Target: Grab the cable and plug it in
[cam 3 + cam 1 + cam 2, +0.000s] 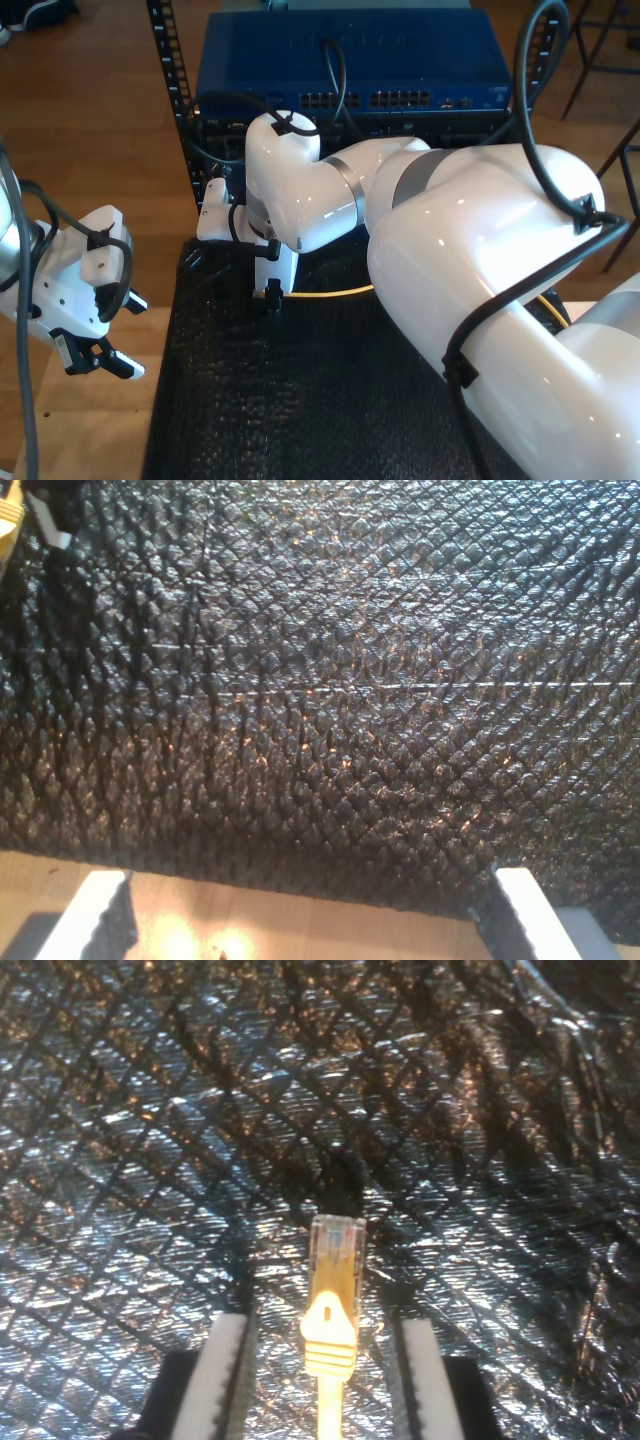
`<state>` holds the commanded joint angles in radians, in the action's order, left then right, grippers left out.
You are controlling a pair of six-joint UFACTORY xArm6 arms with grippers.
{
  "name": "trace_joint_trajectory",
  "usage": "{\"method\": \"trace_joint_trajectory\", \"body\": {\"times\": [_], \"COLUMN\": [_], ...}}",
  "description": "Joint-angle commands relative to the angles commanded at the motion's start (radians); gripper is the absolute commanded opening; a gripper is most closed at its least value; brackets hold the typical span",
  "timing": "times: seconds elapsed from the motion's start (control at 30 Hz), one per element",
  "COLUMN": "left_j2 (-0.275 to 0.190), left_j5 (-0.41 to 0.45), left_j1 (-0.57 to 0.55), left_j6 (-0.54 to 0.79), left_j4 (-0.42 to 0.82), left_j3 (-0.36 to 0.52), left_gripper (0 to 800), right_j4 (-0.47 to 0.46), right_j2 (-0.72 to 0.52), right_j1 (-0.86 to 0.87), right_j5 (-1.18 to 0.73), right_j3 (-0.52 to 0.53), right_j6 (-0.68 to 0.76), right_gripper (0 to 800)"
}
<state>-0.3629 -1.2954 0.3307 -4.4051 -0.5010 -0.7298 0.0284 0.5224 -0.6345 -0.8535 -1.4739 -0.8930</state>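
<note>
Grasping is the step in hand, and it is not yet closed out. In the second wrist view the long thin yellow network cable (330,1330) lies lengthways between the two white ribbed fingers (226,1380) of my second gripper (325,1380), its small clear plastic plug (338,1245) pointing away from the camera over the black quilted mat (130,1160). The jaws stand apart, with a gap showing on each side of the yellow boot, so the cable is framed but not clamped. In the exterior view that same arm reaches down near the mat's far edge, and the cable (330,292) runs from its gripper (270,297) toward the exterior view's right, where the large white arm in front hides it. Beyond the mat's far edge sits the blue network switch (345,55) with its row of ports, mounted in a dark rack. My first gripper (95,355) hangs off the mat's edge at the exterior view's left, over the wooden floor, jaws spread and empty; its own wrist view shows the white fingertips (95,915) wide apart above the mat's edge (320,890). The next move, as I judge it, calls for closing squarely on the boot just behind the plug, keeping the plug straight, then lifting and carrying it to a free port, latch side correctly turned.
</note>
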Motion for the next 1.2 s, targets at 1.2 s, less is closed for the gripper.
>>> {"method": "trace_joint_trajectory", "body": {"times": [1.2], "left_j2": [-0.002], "left_j5": [-0.002], "left_j1": [0.0], "left_j6": [0.0], "left_j4": [0.0], "left_j3": [-0.002], "left_gripper": [799], "right_j4": [-0.034], "right_j2": [-0.003], "right_j1": [-0.002], "right_j5": [0.0], "right_j3": [0.003], "right_j6": [0.028], "right_gripper": [239]}}
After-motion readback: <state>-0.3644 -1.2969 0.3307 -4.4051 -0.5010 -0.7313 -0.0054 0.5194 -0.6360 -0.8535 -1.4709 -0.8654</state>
